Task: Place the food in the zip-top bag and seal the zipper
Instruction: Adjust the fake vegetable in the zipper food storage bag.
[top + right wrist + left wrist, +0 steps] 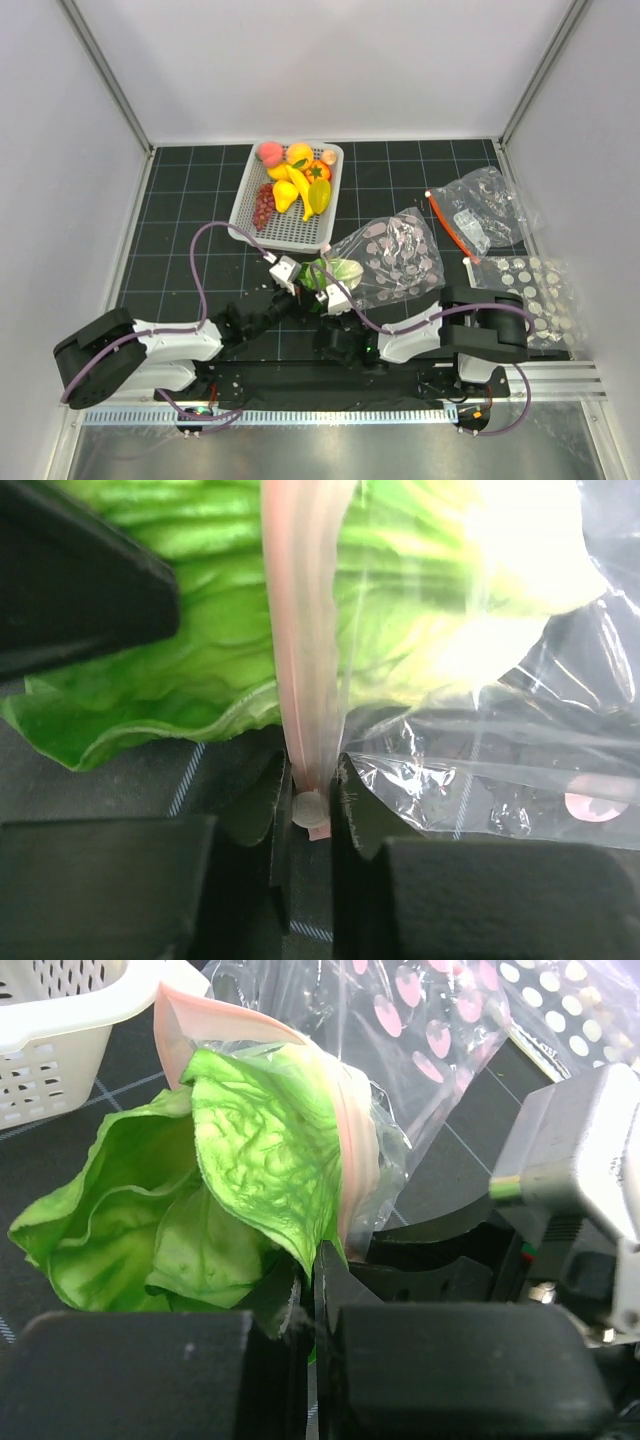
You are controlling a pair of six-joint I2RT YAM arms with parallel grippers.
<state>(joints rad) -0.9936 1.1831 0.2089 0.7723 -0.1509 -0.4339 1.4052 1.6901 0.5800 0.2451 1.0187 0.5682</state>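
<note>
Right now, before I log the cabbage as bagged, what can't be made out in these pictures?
- Top view: whether the cabbage sits inside the zip-top bag; too small to tell.
- Left wrist: cabbage's far side, behind the zipper.
- Right wrist: zipper's upper run, cut by the top edge; bag interior, washed out by glare.

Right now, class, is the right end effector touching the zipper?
Touching. The right wrist view shows the right end effector clamped on the pink zipper, with no gap on either side.
</note>
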